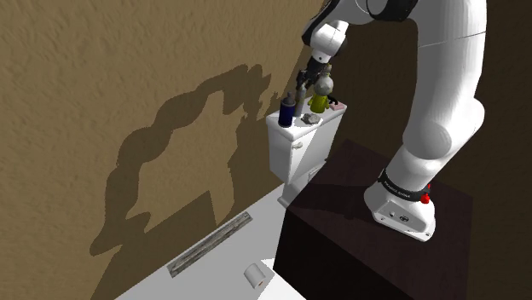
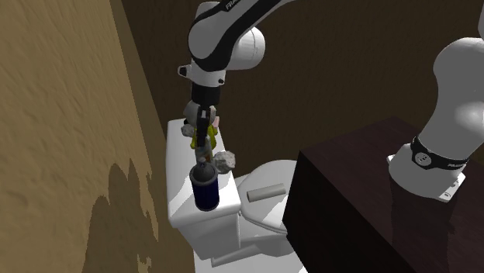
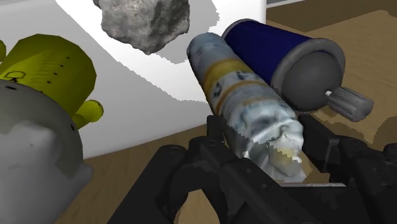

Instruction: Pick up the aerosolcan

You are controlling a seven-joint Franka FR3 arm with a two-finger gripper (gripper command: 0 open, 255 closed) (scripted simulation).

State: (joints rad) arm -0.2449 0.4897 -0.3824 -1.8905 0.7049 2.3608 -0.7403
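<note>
- Seems past the reach: shows the pincer (image 3: 264, 149) low over the white toilet tank (image 2: 180, 194), set around a can.
- Clasps a pale, mottled aerosol can (image 3: 245, 95) with an orange band, near its upper end, right between the fingers (image 3: 324, 143).
- Opened only to that can's width; appears to press on both its flanks, going by the wrist view.
- Touches nothing else.
- Leaves a dark blue spray can (image 2: 205, 192), with grey dome and nozzle, standing just beside the pincer, outside one finger and apart from it.
- Takes the pale can for the task's thing because centred in the grip; could fit the blue one equally by the wording alone, so read this as a judgement.
- Cannot tell whether lifted yet: shows the pale can's far end against the white tank top, with contact or gap there unclear.
- Remains to do, on this reading: raise straight up, keep the hold firm, and steer clear of the blue can close alongside.
- Worth noting past the fingertips, on the tank: a grey rock-like lump (image 3: 146, 22), and off beyond the other finger a yellow knobbed thing (image 3: 54, 70), both well apart from the pincer.
</note>
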